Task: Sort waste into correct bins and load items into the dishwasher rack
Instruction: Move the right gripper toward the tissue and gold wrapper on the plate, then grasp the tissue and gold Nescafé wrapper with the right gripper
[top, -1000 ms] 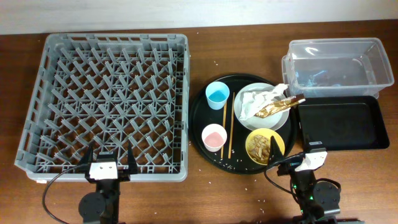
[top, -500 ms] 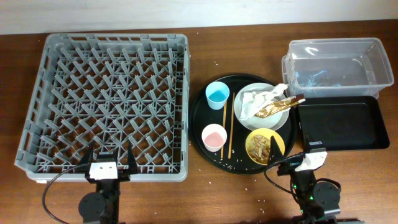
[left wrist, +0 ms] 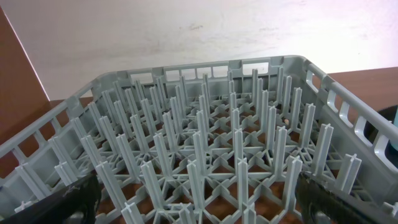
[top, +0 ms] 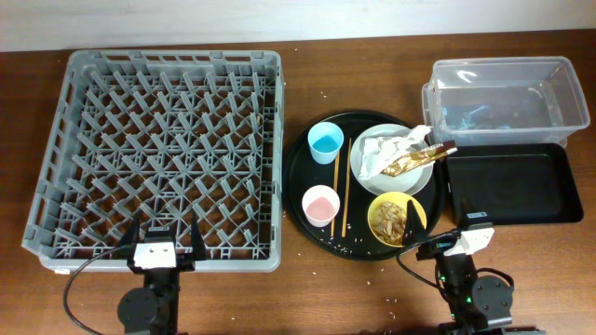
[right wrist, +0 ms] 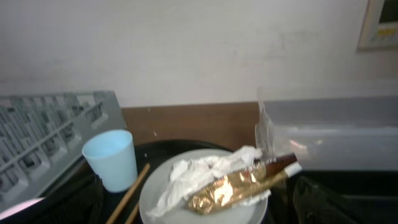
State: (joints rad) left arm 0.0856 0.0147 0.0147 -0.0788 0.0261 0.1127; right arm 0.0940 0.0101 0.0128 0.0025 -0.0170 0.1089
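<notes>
The grey rack (top: 172, 58) fills the left. On a round black tray (top: 300, 177) stand a blue cup (top: 326, 141), a pink cup (top: 319, 204), two chopsticks (top: 346, 191), a yellow bowl (top: 397, 219) with food scraps, and a white plate (top: 421, 177) bearing the napkin (top: 378, 149) and gold wrapper (top: 417, 158). My left gripper (top: 166, 240) is open and empty at the rack's near edge (left wrist: 205, 65). My right gripper (top: 445, 240) is open and empty just right of the bowl. The right wrist view shows the wrapper (right wrist: 239, 183), napkin (right wrist: 199, 171) and blue cup (right wrist: 112, 158).
The clear tub (top: 503, 100) stands at the back right, with the shallow black tray (top: 510, 184) just in front of it. Loose rice grains lie on the round tray and on the table near its front edge (top: 349, 247).
My right wrist has shifted very slightly upward. Nothing else has moved.
</notes>
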